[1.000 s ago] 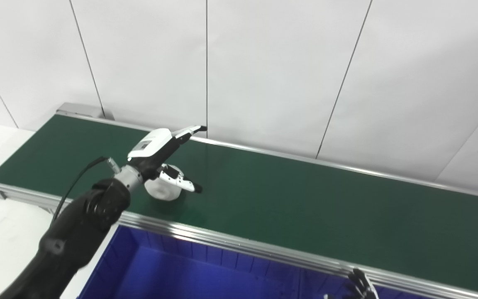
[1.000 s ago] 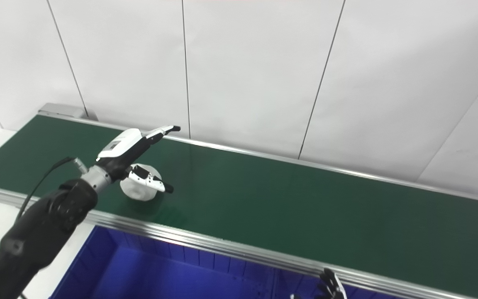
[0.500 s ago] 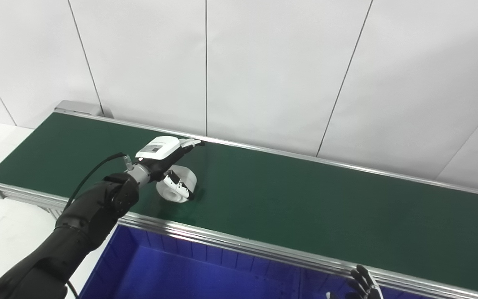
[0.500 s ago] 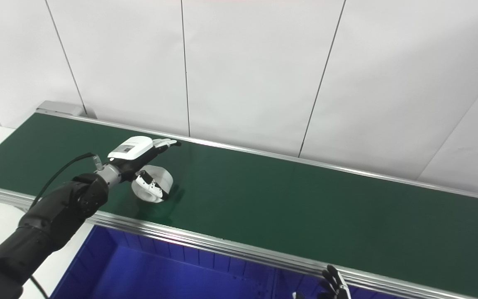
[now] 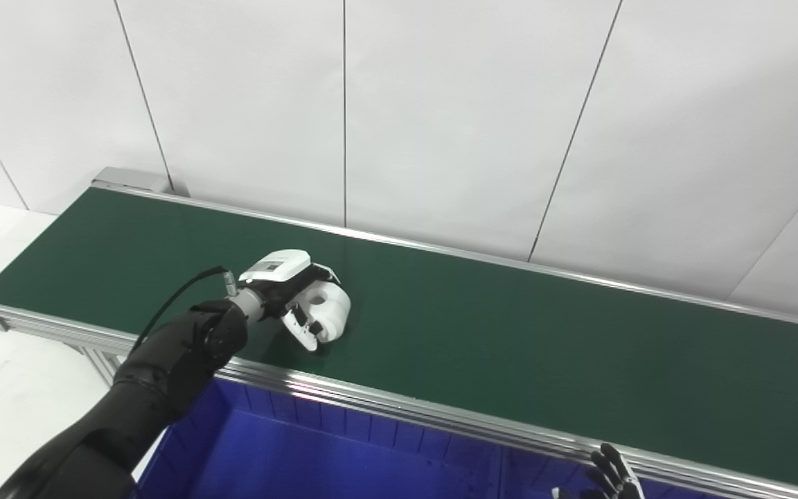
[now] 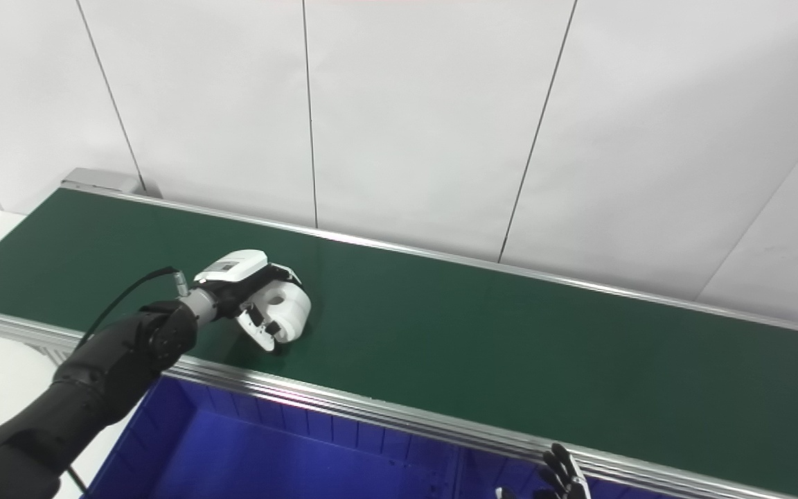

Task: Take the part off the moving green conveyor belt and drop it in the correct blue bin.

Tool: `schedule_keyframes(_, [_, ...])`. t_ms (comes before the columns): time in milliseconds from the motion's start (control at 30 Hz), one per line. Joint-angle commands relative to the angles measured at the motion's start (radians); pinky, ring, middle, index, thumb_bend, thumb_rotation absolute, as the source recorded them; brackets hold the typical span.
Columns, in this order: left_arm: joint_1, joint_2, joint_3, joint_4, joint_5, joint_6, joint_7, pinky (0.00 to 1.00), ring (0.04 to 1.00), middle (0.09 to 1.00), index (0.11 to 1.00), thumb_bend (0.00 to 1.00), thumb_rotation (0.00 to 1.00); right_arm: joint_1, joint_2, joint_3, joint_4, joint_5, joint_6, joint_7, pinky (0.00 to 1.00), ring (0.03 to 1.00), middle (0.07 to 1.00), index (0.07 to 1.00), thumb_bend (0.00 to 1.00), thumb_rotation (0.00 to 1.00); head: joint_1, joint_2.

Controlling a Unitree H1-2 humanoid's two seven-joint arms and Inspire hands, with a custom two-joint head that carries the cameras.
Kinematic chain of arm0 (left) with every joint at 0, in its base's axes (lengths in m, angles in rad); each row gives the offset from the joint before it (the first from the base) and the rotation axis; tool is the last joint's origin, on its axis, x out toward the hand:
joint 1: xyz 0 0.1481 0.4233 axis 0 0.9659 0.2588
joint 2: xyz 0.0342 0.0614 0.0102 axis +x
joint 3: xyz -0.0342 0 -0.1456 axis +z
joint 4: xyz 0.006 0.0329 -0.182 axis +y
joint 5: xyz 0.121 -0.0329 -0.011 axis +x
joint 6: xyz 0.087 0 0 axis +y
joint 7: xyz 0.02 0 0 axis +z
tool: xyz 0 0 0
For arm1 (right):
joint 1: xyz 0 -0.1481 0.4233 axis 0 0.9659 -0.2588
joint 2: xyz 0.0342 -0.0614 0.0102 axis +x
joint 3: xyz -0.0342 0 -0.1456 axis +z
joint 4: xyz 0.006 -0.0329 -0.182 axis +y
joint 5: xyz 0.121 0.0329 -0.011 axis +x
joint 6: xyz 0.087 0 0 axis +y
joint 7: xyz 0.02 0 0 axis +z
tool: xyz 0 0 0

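A green belt point(image 5: 510, 339) runs before a white panelled wall point(image 5: 454, 118). The left hand point(image 5: 288, 291) wraps its fingers point(image 5: 300, 324) around the white part point(image 5: 330, 310); the label on it is unreadable. The right hand point(image 5: 610, 478) shows spread fingertips only.

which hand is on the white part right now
The left hand, wrapped around the white part on the green belt; the right hand only peeks in at the bottom edge, touching nothing visible.
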State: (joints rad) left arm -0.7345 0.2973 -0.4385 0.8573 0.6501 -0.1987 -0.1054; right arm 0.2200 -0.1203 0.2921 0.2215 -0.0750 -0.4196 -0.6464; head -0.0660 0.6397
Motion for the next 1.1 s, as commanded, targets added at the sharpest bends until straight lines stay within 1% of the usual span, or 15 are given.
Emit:
schedule_keyframes(0, [-0.027,0.002,0.004,-0.031,-0.014,0.021,-0.019,0.42,0.419,0.510,0.513,0.50,0.00,-0.009,-0.003,-0.008,-0.019,-0.010,-0.050,-0.005,0.73,0.789,0.822,0.847,0.78,0.52,0.003,0.000])
schedule_keyframes(67, [-0.022,0.000,0.003,-0.051,-0.016,0.043,-0.040,0.45,0.436,0.508,0.499,0.50,0.00,-0.008,-0.001,-0.010,-0.016,-0.011,-0.050,-0.009,0.73,0.787,0.819,0.844,0.78,0.53,0.004,-0.001])
schedule_keyframes(133, [-0.017,0.000,0.000,-0.067,-0.017,0.055,-0.049,0.43,0.421,0.495,0.510,0.50,0.00,-0.009,0.000,-0.011,-0.016,-0.010,-0.050,-0.007,0.73,0.787,0.819,0.843,0.78,0.53,0.003,0.001])
schedule_keyframes(300, [0.010,0.006,0.028,-0.128,-0.052,0.050,-0.046,0.46,0.424,0.521,0.498,0.50,0.00,-0.006,0.002,-0.010,-0.020,-0.012,-0.050,-0.008,0.72,0.781,0.819,0.843,0.79,0.54,-0.022,0.018])
schedule_keyframes(367, [0.046,0.009,0.061,-0.199,-0.085,0.029,-0.029,0.45,0.421,0.522,0.496,0.50,0.00,-0.005,0.004,-0.006,-0.025,-0.015,-0.050,-0.011,0.72,0.781,0.820,0.842,0.79,0.53,-0.040,0.029])
schedule_keyframes(400, [0.070,0.011,0.083,-0.247,-0.110,0.018,-0.029,0.46,0.427,0.522,0.491,0.50,0.00,-0.004,0.004,0.000,-0.029,-0.021,-0.050,-0.018,0.72,0.780,0.820,0.841,0.80,0.53,-0.079,0.046])
schedule_keyframes(500, [0.145,0.013,0.138,-0.402,-0.185,0.006,-0.055,0.50,0.453,0.517,0.479,0.50,0.00,-0.007,0.002,0.022,-0.030,-0.051,-0.050,-0.053,0.72,0.770,0.809,0.834,0.81,0.54,-0.137,0.075])
schedule_keyframes(567, [0.208,0.008,0.171,-0.504,-0.275,-0.035,-0.085,0.50,0.458,0.515,0.479,0.50,0.00,-0.011,0.006,0.039,-0.037,-0.073,-0.050,-0.079,0.72,0.768,0.809,0.835,0.81,0.54,-0.193,0.100])
schedule_keyframes(633, [0.262,0.002,0.189,-0.562,-0.354,-0.102,-0.104,0.48,0.444,0.506,0.500,0.50,0.00,-0.018,0.006,0.059,-0.042,-0.091,-0.050,-0.105,0.71,0.766,0.809,0.836,0.80,0.53,-0.224,0.120])
schedule_keyframes(667, [0.287,-0.002,0.193,-0.589,-0.373,-0.114,-0.109,0.46,0.439,0.500,0.510,0.50,0.00,-0.021,0.004,0.068,-0.043,-0.100,-0.050,-0.119,0.71,0.765,0.808,0.837,0.78,0.53,-0.234,0.130])
schedule_keyframes(700, [0.311,-0.005,0.196,-0.621,-0.387,-0.115,-0.115,0.47,0.440,0.498,0.512,0.50,0.00,-0.022,0.002,0.076,-0.045,-0.110,-0.050,-0.134,0.70,0.762,0.806,0.836,0.78,0.53,-0.247,0.146])
schedule_keyframes(800, [0.382,-0.022,0.190,-0.693,-0.414,-0.125,-0.123,0.48,0.445,0.496,0.510,0.50,0.00,-0.026,-0.002,0.090,-0.048,-0.146,-0.050,-0.177,0.68,0.743,0.793,0.829,0.80,0.55,-0.251,0.158])
schedule_keyframes(833, [0.411,-0.031,0.181,-0.715,-0.421,-0.129,-0.127,0.47,0.444,0.495,0.513,0.50,0.00,-0.027,-0.003,0.094,-0.052,-0.154,-0.050,-0.186,0.68,0.737,0.789,0.826,0.80,0.56,-0.257,0.174])
schedule_keyframes(933, [0.480,-0.055,0.157,-0.764,-0.422,-0.116,-0.145,0.47,0.444,0.493,0.515,0.50,0.00,-0.027,-0.010,0.104,-0.063,-0.163,-0.050,-0.198,0.67,0.731,0.785,0.826,0.81,0.57,-0.263,0.188])
schedule_keyframes(1067, [0.552,-0.087,0.120,-0.771,-0.399,-0.099,-0.156,0.45,0.434,0.503,0.512,0.50,0.00,-0.019,-0.012,0.100,-0.083,-0.162,-0.050,-0.186,0.68,0.733,0.786,0.828,0.81,0.59,-0.260,0.214])
